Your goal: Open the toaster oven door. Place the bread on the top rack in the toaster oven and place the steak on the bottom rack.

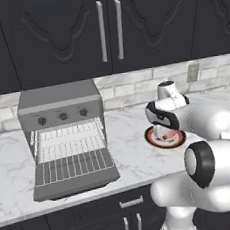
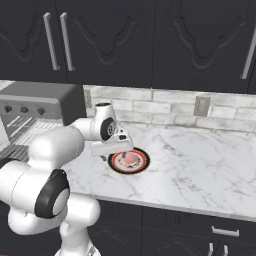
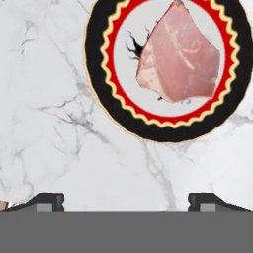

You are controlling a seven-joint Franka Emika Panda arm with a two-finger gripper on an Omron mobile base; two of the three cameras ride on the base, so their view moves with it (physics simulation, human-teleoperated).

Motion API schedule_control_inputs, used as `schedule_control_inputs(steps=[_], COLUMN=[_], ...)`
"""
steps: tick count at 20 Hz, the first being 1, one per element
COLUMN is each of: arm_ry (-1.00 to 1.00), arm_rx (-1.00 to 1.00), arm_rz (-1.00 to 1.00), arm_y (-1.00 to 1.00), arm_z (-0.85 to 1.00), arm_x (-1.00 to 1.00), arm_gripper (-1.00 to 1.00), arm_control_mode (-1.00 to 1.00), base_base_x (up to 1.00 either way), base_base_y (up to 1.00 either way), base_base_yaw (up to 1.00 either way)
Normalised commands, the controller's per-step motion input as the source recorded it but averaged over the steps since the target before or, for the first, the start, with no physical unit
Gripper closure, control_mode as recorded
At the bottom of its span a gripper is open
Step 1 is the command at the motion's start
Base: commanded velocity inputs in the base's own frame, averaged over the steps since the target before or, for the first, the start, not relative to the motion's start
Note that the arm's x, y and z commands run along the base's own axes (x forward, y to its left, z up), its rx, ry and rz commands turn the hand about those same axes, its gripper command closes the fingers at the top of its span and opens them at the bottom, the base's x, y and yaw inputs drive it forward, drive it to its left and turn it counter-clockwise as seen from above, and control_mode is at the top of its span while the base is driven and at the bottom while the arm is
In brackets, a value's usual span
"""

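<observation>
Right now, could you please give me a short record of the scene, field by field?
Toaster oven: on the marble counter, left of the plate.
Toaster oven door: folded down, open.
Racks: light wire, no food visible on them.
Steak: lying on the plate, untouched.
Bread: cannot locate it.
Gripper: open, holding nothing, above the counter beside the plate.
</observation>
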Motion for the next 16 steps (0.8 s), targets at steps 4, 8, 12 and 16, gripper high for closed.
schedule_control_inputs(steps=[4, 8, 12, 16], arm_ry=[0.02, 0.08, 0.04, 0.00], arm_rx=[0.00, 0.00, 0.00, 0.00], arm_rz=[0.10, 0.03, 0.00, 0.00], arm_y=[0.00, 0.00, 0.00, -0.01], arm_z=[-0.15, -0.19, -0.20, -0.20], arm_x=[0.34, 0.30, 0.38, 0.29], arm_gripper=[-1.00, -1.00, -1.00, -1.00], arm_control_mode=[-1.00, -1.00, -1.00, -1.00], base_base_x=[0.00, 0.00, 0.00, 0.00], base_base_y=[0.00, 0.00, 0.00, 0.00], base_base_yaw=[0.00, 0.00, 0.00, 0.00])
